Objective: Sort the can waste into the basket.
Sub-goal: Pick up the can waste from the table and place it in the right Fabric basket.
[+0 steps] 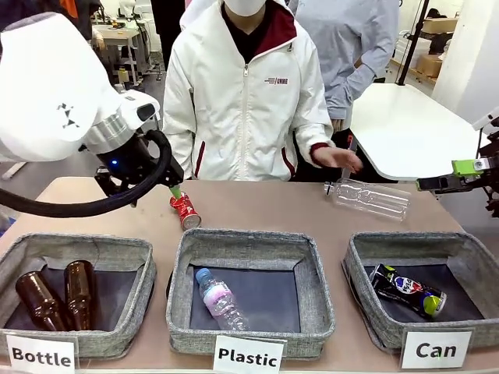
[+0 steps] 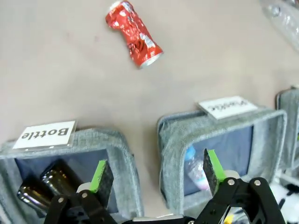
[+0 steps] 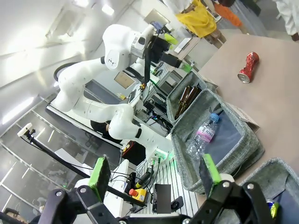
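The crushed red can [image 1: 185, 210] is seen lying on the desk [image 1: 273, 204] behind the Plastic basket [image 1: 249, 243], apparently just beside the left tool [image 2: 156, 158] — spread wide, holding nothing. The black can [image 1: 407, 290] is found inside the Can basket [image 1: 360, 257]. The right tool [image 3: 154, 161] is held wide apart too — nothing gripped

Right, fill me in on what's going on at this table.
The robot is sorting cans. Its left claw hangs open near the crushed red can, which lies on the table behind the Plastic basket. The black can is already in the Can basket. The right claw is open and empty at the right side. The person's hand hovers near a clear plastic bottle lying on the table.
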Robot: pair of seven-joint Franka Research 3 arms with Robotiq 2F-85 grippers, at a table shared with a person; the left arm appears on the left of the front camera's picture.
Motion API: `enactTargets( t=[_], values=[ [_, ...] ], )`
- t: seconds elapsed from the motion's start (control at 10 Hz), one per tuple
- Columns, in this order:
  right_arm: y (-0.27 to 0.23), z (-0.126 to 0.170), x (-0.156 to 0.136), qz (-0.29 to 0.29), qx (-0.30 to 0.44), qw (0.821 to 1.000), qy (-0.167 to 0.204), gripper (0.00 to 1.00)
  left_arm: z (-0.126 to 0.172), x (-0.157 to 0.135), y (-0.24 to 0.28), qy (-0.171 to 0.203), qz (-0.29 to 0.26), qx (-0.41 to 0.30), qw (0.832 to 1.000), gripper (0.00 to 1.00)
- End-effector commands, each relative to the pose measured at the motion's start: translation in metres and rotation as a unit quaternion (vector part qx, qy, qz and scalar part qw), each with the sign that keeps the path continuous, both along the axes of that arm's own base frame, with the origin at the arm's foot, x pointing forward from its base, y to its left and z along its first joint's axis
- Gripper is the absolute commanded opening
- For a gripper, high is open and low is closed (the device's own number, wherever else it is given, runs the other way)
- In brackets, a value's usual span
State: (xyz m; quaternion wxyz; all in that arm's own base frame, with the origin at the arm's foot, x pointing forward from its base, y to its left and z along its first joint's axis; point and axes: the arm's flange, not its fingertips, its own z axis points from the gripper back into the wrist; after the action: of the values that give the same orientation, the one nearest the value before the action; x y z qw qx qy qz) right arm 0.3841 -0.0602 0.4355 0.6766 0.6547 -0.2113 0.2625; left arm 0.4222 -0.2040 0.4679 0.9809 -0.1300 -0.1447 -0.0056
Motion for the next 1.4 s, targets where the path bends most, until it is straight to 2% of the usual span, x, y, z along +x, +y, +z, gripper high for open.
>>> enactTargets(
  t=[0.0,0.2,0.4,0.5,0.7,0.9,1.1,1.3],
  values=[
    [-0.001,0.000,-0.002,0.005,0.001,1.000,-0.010,1.00,-0.012,0.024,-0.024,-0.023,0.069,0.009,0.997,1.00],
    [-0.001,0.000,-0.002,0.005,0.001,1.000,-0.010,1.00,-0.031,0.052,-0.048,0.009,0.084,0.048,0.995,1.00],
    [-0.001,0.000,-0.002,0.005,0.001,1.000,-0.010,1.00,-0.052,0.076,-0.069,0.020,0.084,0.074,0.994,1.00],
    [-0.001,0.000,-0.002,0.005,0.001,1.000,-0.010,1.00,-0.063,0.087,-0.075,0.014,0.097,0.099,0.990,1.00],
    [-0.001,0.000,-0.002,0.005,0.001,1.000,-0.010,1.00,-0.086,0.108,-0.083,0.039,0.093,0.102,0.990,1.00],
    [-0.001,0.000,-0.002,0.005,0.001,1.000,-0.010,1.00,-0.108,0.129,-0.083,0.058,0.152,0.105,0.981,1.00],
    [-0.001,0.000,-0.002,0.005,0.001,1.000,-0.010,1.00,-0.119,0.143,-0.080,0.044,0.218,0.083,0.971,1.00],
    [-0.001,0.000,-0.002,0.005,0.001,1.000,-0.010,1.00,-0.122,0.147,-0.071,0.053,0.207,0.077,0.974,1.00]
  ],
)
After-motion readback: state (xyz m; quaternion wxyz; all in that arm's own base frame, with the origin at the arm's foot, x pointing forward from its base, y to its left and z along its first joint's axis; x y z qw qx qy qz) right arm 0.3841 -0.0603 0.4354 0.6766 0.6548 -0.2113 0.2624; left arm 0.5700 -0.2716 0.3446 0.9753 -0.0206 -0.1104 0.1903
